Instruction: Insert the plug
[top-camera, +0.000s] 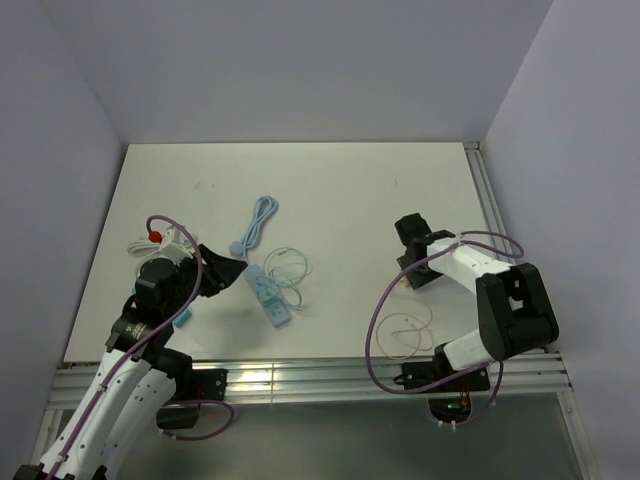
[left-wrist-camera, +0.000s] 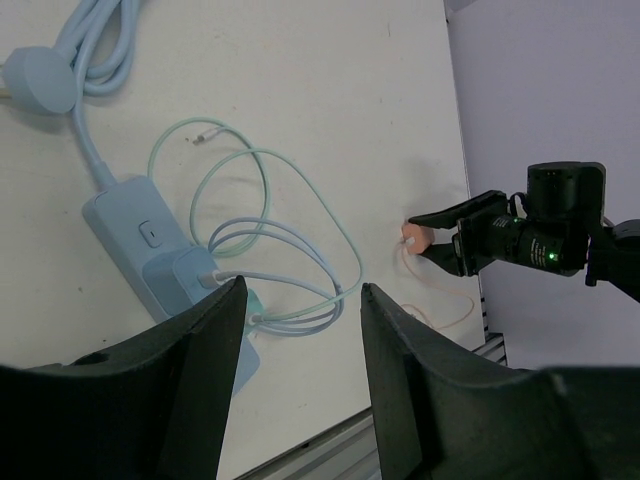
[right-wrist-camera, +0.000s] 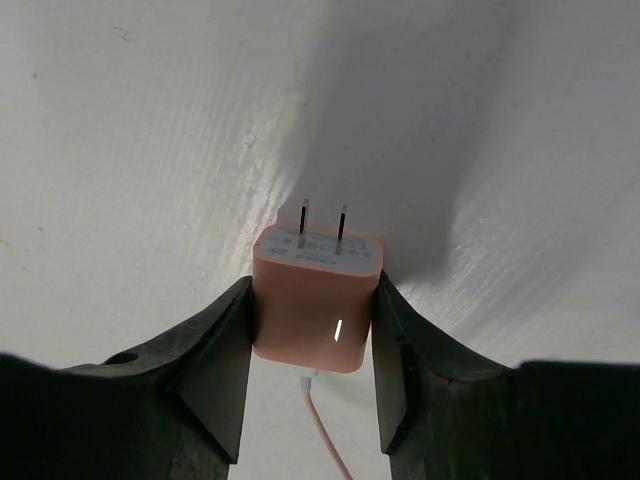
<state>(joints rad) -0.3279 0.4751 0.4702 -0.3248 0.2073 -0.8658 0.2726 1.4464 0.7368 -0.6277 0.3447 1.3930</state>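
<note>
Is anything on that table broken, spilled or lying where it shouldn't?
Nothing stands out. The pink plug sits squarely between the right fingers, both prongs straight. The blue power strip lies flat, looking intact, with thin cables in loose loops beside it: untidy, not damaged.

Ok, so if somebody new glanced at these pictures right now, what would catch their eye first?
The pink charger plug stands out most, clamped in the right pincer low over the right side of the white table, with its two prongs pointing away from the wrist. Next comes the light blue power strip at left centre, with the left pincer open close beside it.
</note>
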